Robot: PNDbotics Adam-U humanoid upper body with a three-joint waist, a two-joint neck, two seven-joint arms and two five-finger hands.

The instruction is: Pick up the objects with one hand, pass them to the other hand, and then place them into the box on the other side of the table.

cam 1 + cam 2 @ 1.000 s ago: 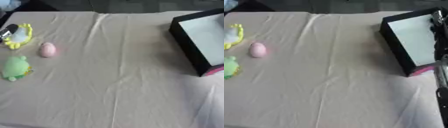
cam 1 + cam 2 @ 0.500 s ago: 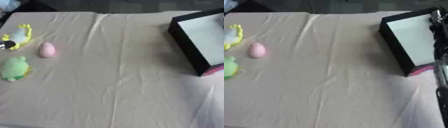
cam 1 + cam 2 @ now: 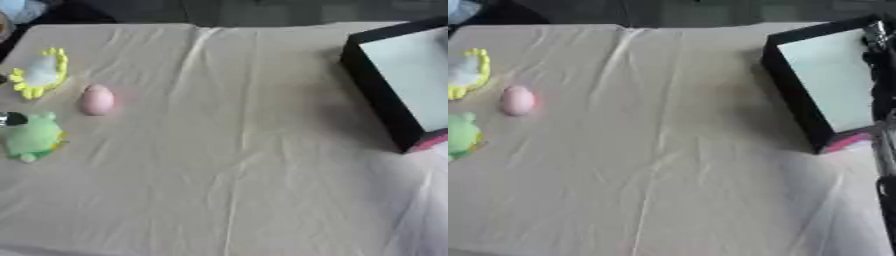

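From the left eye, the pink egg stands long axis roughly upright in the picture. Left of the egg lie a yellow-rimmed toy and, lower, a green frog. A small dark and silver bit touches the frog's upper left, probably the left hand; its fingers I cannot tell. The left arm looks nearer.

From the right eye, the black box sits far right of the egg, its white floor bare. The right arm hangs beside it, hand seen at the top right edge
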